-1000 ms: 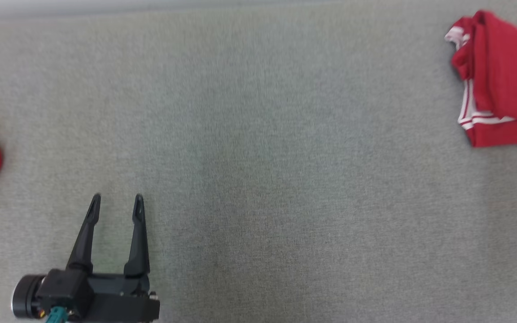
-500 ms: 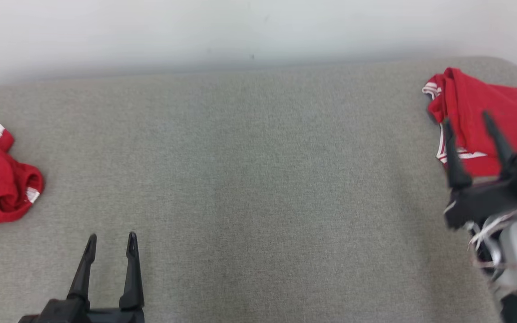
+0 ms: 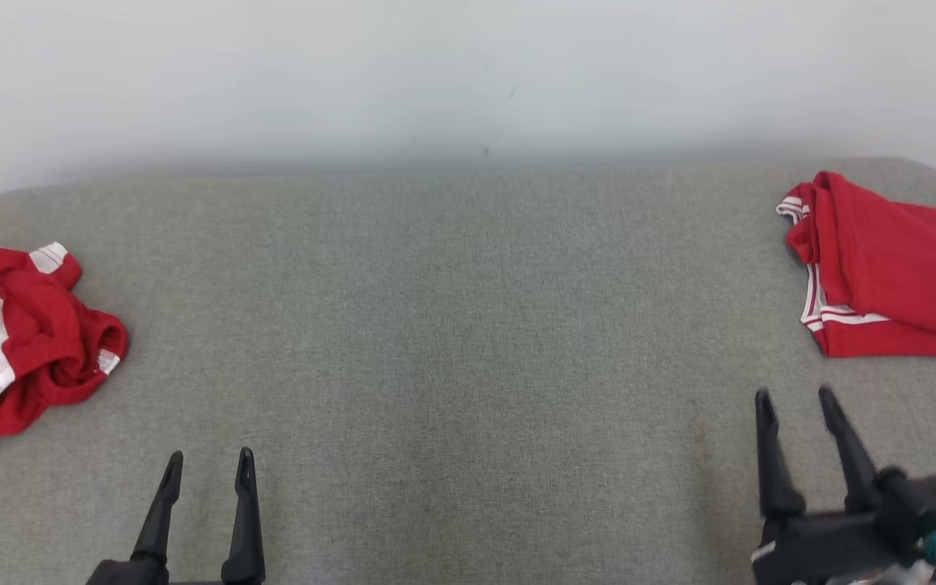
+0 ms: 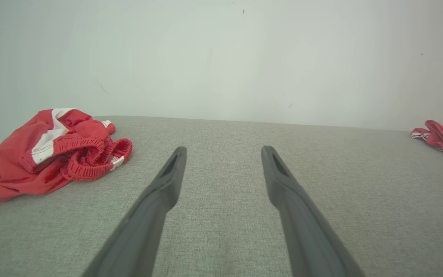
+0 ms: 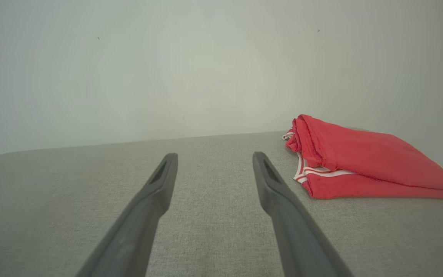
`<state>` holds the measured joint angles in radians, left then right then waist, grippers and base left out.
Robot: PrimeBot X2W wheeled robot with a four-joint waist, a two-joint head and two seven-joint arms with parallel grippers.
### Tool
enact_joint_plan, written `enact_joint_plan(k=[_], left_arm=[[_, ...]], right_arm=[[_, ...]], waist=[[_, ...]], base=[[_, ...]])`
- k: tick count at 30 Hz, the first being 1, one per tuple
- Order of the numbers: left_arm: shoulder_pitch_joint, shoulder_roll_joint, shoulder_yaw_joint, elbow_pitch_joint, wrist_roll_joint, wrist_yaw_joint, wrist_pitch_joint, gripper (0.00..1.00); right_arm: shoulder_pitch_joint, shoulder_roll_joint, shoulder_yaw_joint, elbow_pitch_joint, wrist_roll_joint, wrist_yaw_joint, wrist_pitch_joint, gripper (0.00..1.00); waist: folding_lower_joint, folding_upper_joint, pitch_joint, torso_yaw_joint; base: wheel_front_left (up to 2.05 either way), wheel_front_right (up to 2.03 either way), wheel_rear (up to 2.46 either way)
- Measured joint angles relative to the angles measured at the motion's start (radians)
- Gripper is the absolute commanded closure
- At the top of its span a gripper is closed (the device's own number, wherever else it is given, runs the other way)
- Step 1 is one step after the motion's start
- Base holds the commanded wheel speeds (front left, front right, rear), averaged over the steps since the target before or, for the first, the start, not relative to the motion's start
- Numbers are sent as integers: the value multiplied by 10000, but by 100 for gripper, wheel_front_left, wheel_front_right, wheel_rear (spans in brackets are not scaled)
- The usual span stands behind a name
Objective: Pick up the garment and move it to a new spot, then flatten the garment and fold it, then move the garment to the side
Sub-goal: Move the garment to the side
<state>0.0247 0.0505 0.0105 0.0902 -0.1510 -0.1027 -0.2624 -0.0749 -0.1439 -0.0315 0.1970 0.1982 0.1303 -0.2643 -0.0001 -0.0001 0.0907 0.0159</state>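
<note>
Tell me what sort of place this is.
Probably a bare indoor test area set up for folding clothes, not a lived-in room: a wide grey fabric-covered surface against a plain pale wall, with a crumpled red garment at one end and a folded red garment at the other.

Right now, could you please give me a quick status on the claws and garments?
Left claw open, empty. Right claw open, empty. Crumpled garment lies left, untouched; folded garment right. No obstacle seen.
</note>
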Motion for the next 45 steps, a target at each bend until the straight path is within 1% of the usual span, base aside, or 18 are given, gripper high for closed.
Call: enact_joint_plan(k=[4,10,22,33,45], left_arm=[[113,0,-15,98,-2,-2,0,0],[357,-2,-63,297,-15,-29,0,0],[521,0,-46,708,8,-98,0,0],[623,0,-42,694,13,-113,0,0],[660,0,-29,685,13,-105,0,0]], right_arm=[[709,439,-71,-249,-284,0,0,0],[1219,706,-42,-249,-424,0,0,0],[1420,811,10,-150,-606,-2,0,0],[1566,817,483,31,-596,0,0,0],[1578,821,640,96,-575,0,0,0]], waist=[[0,0,-212,54],[0,0,-536,93],[1,1,-893,303],[1,1,-1000,298],[1,1,-1011,276]], base=[[0,0,0],[0,0,0],[0,0,0],[0,0,0],[0,0,0]])
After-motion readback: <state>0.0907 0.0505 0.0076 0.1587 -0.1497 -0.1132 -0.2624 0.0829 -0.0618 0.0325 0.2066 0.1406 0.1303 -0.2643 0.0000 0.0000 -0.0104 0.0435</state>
